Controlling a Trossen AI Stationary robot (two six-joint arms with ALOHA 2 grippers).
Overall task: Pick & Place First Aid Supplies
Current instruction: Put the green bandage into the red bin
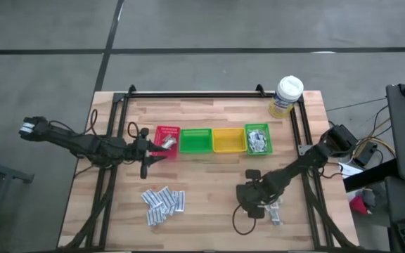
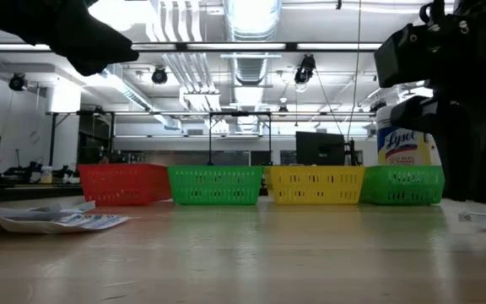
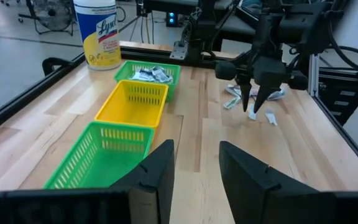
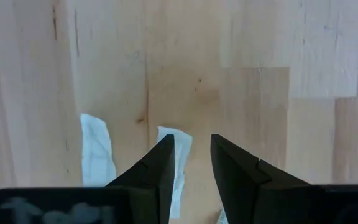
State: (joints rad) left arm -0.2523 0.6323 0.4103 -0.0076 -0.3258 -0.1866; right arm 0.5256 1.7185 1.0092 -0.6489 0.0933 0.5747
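Loose first aid supplies lie in two groups on the wooden table: a pile of white-blue sachets (image 1: 164,202) at the near left and a few white ones (image 1: 274,211) at the near right. My right gripper (image 3: 253,107) points down over the right group, open. One white sachet (image 4: 174,155) lies flat on the wood, partly behind one finger; a second (image 4: 95,149) lies beside it. My left gripper (image 1: 157,150) hovers level beside the red bin (image 1: 166,140), open with nothing between its fingers (image 3: 160,168). More sachets fill the right green bin (image 1: 257,139).
A row of small bins stands across the table's middle: red, green (image 1: 196,140), yellow (image 1: 228,140), green. A white-lidded yellow wipes tub (image 1: 285,95) stands at the far right corner. A black frame rail (image 1: 195,95) borders the table. Bare wood lies between the two sachet groups.
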